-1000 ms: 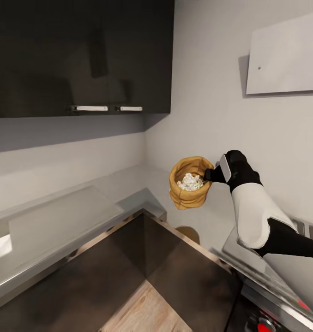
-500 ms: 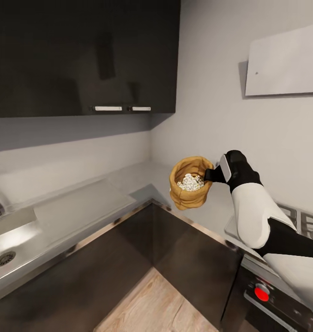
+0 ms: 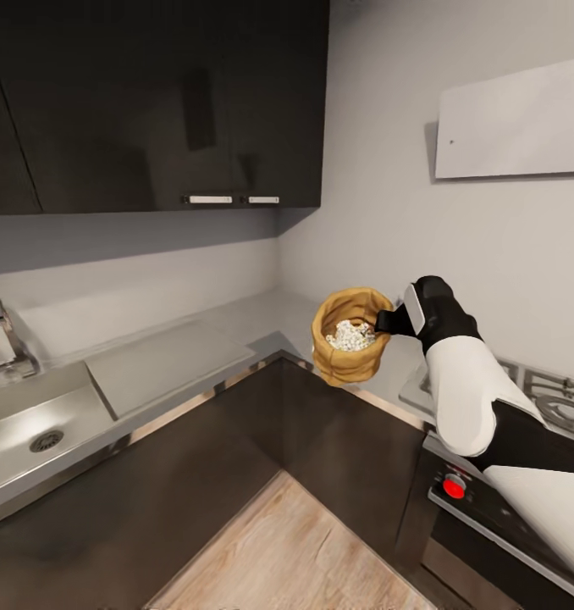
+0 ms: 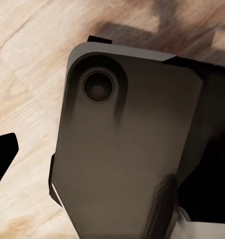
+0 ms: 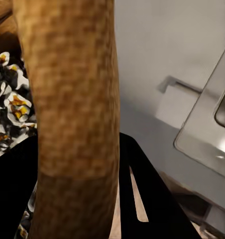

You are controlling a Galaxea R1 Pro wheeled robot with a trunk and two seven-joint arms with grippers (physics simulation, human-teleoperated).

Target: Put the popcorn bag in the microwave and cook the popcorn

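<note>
One tool, the right [image 3: 387,321], clamps the popcorn bag [image 3: 349,346] by its rolled rim, aloft over the corner surface [image 3: 262,322]; popcorn [image 3: 351,335] visible inside. Left tool's state: cannot tell.

Popcorn bag [image 3: 350,340] — tan-orange burlap weave; popcorn [image 3: 350,335] whitish-cream. Countertop [image 3: 236,326] grey steel over dark brown cabinet fronts [image 3: 262,440] — floor [image 3: 287,555] pale wood-grain.

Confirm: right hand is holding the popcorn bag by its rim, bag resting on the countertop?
Not quite. In the head view the right hand does pinch the popcorn bag by its rolled rim, but the bag hangs in the air in front of the countertop corner, not resting on it.
</note>
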